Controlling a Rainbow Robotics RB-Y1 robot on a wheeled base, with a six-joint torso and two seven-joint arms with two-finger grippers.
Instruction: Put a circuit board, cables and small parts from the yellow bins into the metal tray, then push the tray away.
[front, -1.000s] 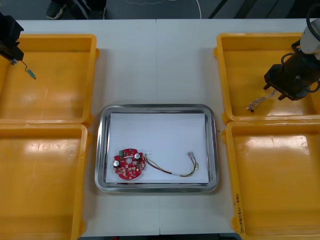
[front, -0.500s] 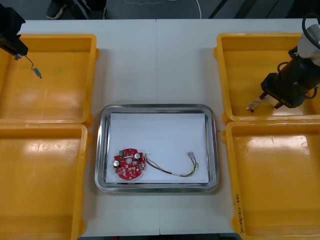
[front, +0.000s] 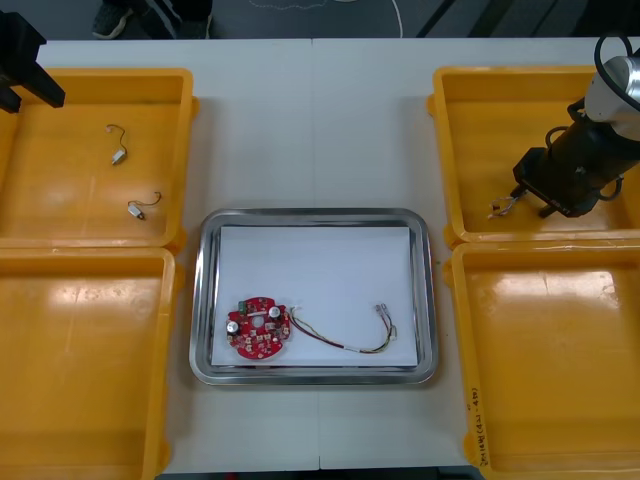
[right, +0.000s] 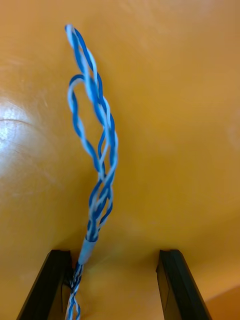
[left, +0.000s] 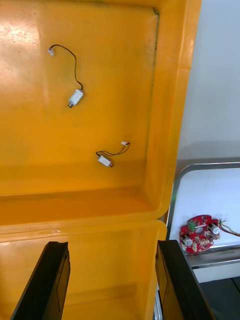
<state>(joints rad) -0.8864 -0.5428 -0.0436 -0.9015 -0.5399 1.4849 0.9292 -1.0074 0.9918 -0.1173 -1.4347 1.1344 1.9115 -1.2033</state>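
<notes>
The round red circuit board (front: 258, 328) lay on the white inside of the metal tray (front: 315, 213), in its near left part, with a red and yellow cable (front: 345, 340) just beside it. The right gripper (right: 114, 252) was low in the far right yellow bin (front: 500, 70), its fingers spread apart and a twisted blue and white cable (right: 95, 150) running close along one of them. The left gripper (left: 112, 243) hung over the far left yellow bin (front: 120, 73), spread wide and holding nothing, and two small metal parts (front: 118, 155) with thin black wires lay apart on that bin's floor.
</notes>
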